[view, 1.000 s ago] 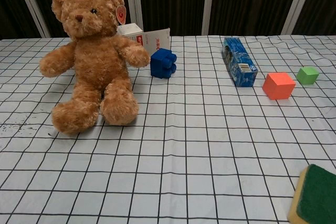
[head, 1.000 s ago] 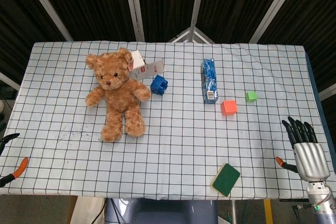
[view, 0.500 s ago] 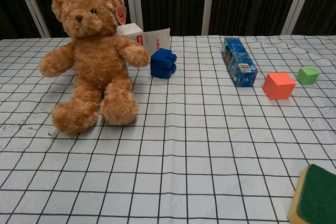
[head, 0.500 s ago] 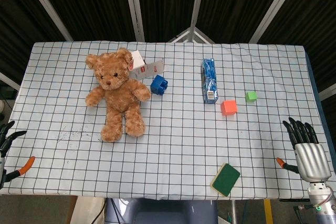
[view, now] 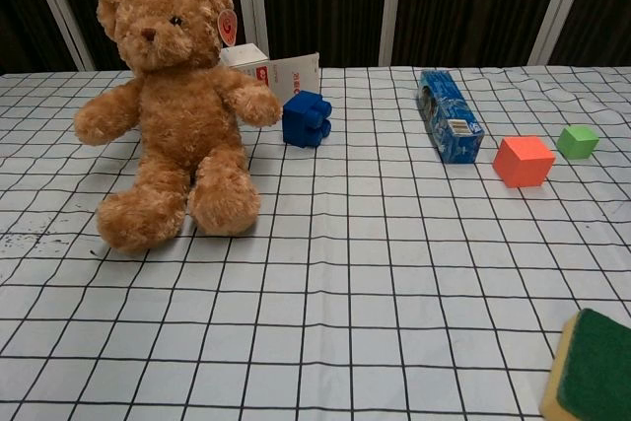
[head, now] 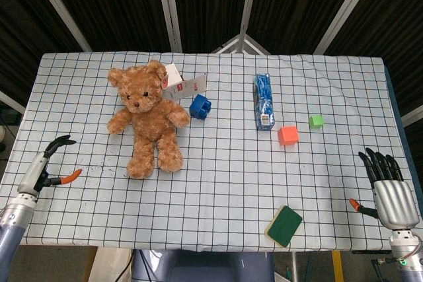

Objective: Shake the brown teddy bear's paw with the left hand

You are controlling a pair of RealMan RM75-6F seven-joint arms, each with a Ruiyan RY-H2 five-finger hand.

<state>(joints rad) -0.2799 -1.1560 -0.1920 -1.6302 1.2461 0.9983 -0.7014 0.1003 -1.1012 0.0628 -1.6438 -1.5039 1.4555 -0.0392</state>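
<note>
We see the brown teddy bear (head: 148, 118) seated upright at table's far left w/ arms spread, blue block (head: 199, 106) just beside its paw. Left hand (head: 46, 166) hovers over near-left edge, fingers apart, empty, well apart from bear. Right hand (head: 388, 186) off near-right edge, fingers extended, empty.

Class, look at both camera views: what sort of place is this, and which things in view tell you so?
Probably a robot test bench in a lab, not a home: a table under a checked cloth, robot hands at its edges (left hand, right hand), dark curtains behind, and assorted props such as a brown teddy bear and an orange cube.
</note>
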